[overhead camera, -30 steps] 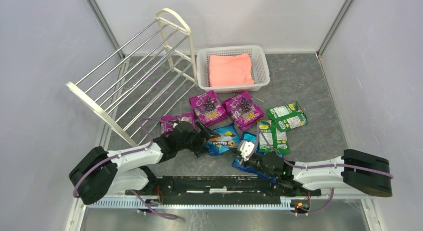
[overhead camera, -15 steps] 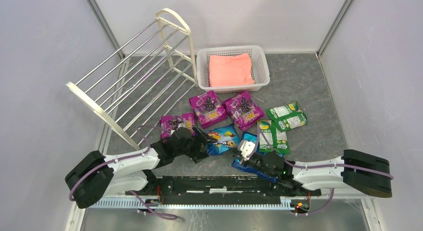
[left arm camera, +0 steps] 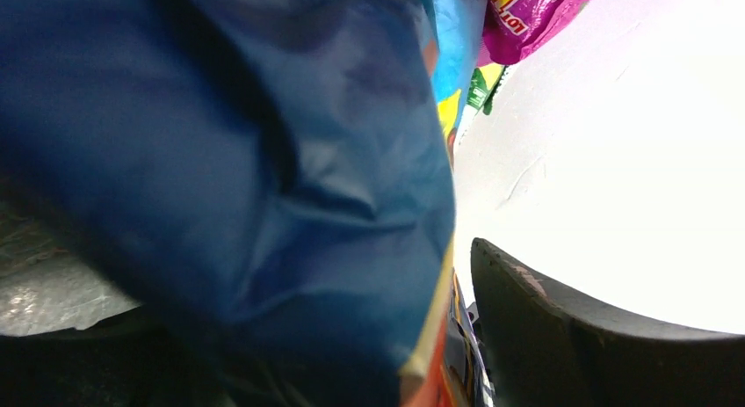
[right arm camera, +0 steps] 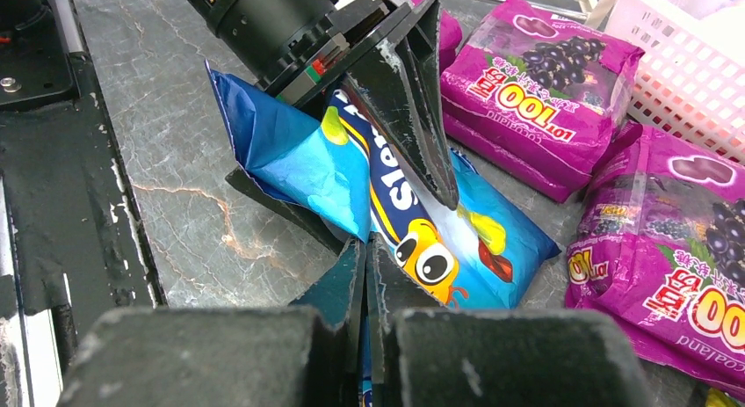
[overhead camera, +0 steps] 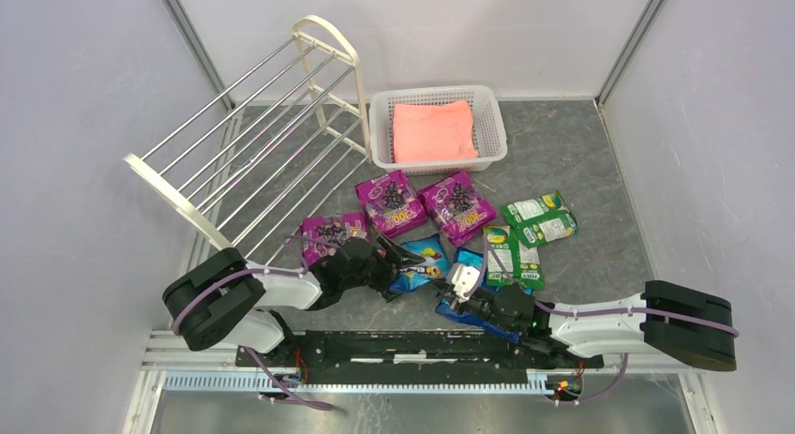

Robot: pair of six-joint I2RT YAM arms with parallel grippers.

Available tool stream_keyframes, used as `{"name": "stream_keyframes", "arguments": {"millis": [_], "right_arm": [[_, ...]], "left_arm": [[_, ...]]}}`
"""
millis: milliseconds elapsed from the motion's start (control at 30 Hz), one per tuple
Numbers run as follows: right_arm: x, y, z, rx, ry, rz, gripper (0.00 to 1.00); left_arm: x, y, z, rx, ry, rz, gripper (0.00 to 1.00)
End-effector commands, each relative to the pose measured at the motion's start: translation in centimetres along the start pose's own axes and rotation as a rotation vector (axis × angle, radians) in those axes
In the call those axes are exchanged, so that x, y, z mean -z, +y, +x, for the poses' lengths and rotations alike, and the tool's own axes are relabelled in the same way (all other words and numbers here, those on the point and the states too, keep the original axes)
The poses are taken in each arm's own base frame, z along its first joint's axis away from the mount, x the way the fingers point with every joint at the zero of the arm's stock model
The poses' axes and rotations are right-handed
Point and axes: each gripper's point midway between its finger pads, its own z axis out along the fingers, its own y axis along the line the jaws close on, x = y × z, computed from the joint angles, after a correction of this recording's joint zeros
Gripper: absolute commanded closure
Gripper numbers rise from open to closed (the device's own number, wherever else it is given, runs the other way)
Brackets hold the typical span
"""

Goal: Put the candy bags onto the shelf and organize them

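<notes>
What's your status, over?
Left gripper open, straddling small blue bag. Right gripper shut. No bags on shelf. Purple bag beside it, toward shelf.

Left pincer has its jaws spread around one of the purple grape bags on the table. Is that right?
Not quite. The left pincer has its jaws spread around a small blue bag, not a purple one. The purple grape bags lie untouched just beyond it. The right wrist view shows this most clearly.
</notes>
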Motion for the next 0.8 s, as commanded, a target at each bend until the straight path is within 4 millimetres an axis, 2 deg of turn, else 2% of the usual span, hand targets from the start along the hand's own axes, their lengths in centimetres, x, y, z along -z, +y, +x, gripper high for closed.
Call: {"name": "stream_keyframes", "arguments": {"millis": [0, 100, 133, 267, 367, 467, 533, 667, 767], "right_arm": [[0.0, 0.1, -4.6, -0.052, -0.182, -0.015, 1.00], [0.1, 0.2, -4.5, -0.056, -0.183, -0.020, 1.00], [0.1, 0.1, -4.4, -0.057, -0.180, -0.016, 1.00], [0.3, -0.1, -4.0, -0.056, -0.167, -0.001, 0.99], [0.3, -0.6, -3.9, -0.063, -0.153, 0.023, 0.77], [0.2, -0.9, -3.9, -0.070, -0.125, 0.042, 0.56], [0.1, -1.3, -4.1, -0.077, -0.099, 0.062, 0.45], [0.6, -2.2, -5.7, -0.099, -0.089, 0.102, 0.29], [1.5, -3.6, -7.7, -0.119, -0.112, 0.156, 0.19]], "left_arm": [[-0.1, -3.6, 0.9, 0.065, 0.023, 0.122, 0.19], [0.1, -3.2, 0.1, 0.071, -0.020, 0.125, 0.28], [0.2, -3.3, 0.0, 0.068, -0.027, 0.136, 0.34], [0.7, -3.8, -0.3, 0.027, -0.052, 0.162, 0.45], [1.2, -4.4, -0.5, -0.016, -0.073, 0.180, 0.53], [1.7, -4.9, -0.7, -0.073, -0.100, 0.177, 0.57], [2.1, -5.3, -0.7, -0.110, -0.116, 0.172, 0.59], [2.8, -6.1, -1.1, -0.163, -0.152, 0.172, 0.63], [3.4, -6.9, -0.8, -0.213, -0.154, 0.185, 0.67]]}}
